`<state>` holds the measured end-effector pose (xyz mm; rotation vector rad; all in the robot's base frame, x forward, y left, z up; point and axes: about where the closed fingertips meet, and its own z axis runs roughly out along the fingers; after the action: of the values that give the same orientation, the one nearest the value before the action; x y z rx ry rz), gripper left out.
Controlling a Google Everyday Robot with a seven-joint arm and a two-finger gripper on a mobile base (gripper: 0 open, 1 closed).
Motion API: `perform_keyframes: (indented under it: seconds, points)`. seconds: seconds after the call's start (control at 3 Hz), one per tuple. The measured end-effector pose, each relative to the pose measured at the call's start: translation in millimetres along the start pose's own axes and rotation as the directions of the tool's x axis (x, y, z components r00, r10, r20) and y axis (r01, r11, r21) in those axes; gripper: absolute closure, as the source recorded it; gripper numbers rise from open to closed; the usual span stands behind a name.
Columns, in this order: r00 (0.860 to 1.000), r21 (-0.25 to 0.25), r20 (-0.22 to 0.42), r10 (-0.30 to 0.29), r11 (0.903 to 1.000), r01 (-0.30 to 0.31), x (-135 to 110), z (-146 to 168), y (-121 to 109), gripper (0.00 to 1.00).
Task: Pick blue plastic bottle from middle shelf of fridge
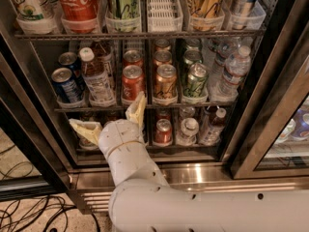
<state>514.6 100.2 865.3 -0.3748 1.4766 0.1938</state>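
Note:
The brown plastic bottle [96,79] stands upright on the middle shelf [159,105] of the fridge [193,176], second lane from the left. It has a white cap and a pale label. A blue can [65,84] is on its left and a red can [131,82] on its right. My gripper [110,120] is open wide just below the shelf's front rail. One finger [83,129] points left. The other finger [137,108] reaches up over the rail in front of the red can. The gripper is empty and sits below and slightly right of the bottle.
The top rack holds tall cans, including a red Coca-Cola can [77,4]. Clear water bottles [234,71] stand at the right of the middle shelf. The bottom shelf holds cans and bottles [163,130]. The glass door [277,115] stands open at the left. Cables [29,211] lie on the floor at left.

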Motion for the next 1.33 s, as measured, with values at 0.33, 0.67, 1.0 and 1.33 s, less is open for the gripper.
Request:
perform_keyframes:
  seconds: [0.33,0.67,1.0,1.33]
  points:
    - [1.000,0.007,0.022,-0.001,1.0000,0.000,6.4,7.1,5.7,0.00]
    - [0.998,0.030,0.059,0.002,0.9996,-0.003,16.7,24.4,10.9,0.00]
    - [0.997,0.048,0.080,-0.002,0.9988,-0.002,24.7,40.8,15.7,0.04]
    - [0.994,0.080,0.106,-0.022,0.9967,0.014,24.9,49.9,16.5,0.20]
